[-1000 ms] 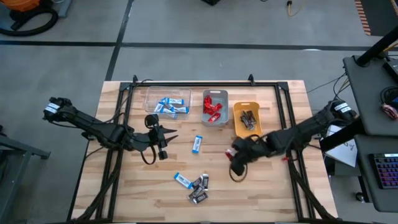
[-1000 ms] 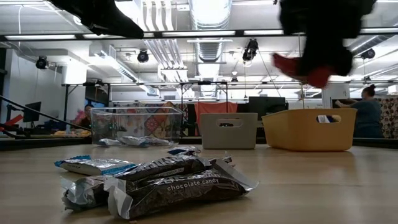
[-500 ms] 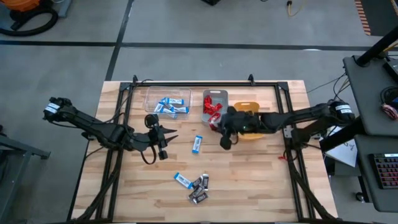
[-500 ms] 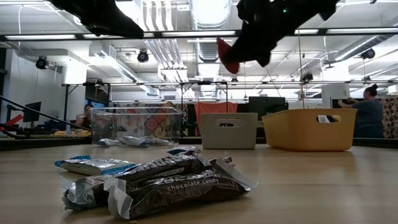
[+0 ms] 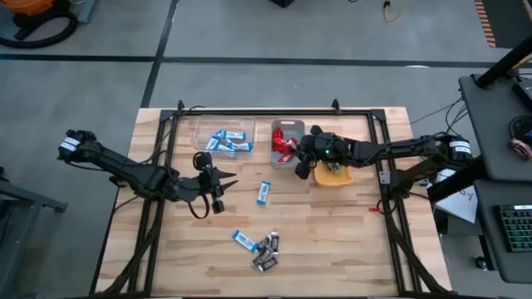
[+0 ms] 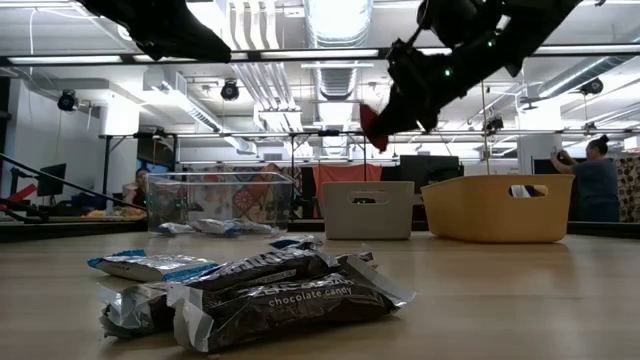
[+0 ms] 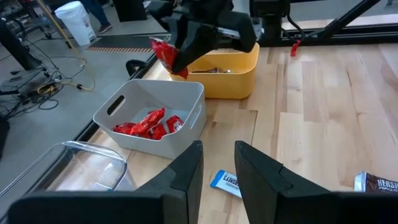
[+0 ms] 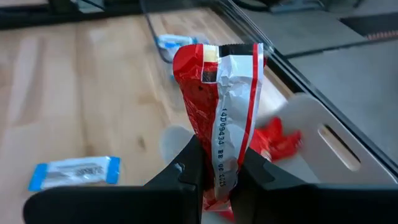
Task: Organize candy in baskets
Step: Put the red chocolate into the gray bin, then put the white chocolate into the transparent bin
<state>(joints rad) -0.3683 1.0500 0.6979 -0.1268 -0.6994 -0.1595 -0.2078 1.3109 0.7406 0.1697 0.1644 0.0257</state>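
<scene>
One red candy (image 8: 219,118) pinched in right end effector (image 8: 214,171), above grey bin (image 5: 288,143) (more red inside), left end effector (image 7: 217,163) slightly parted, empty, over counter (image 5: 349,241).

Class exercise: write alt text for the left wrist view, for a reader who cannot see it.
The right gripper holds a red candy above the grey bin, which already contains red candies. An orange-yellow bin stands behind it on the wooden table, and a blue-and-white bar lies beyond the left gripper, whose fingers stand apart.
</scene>
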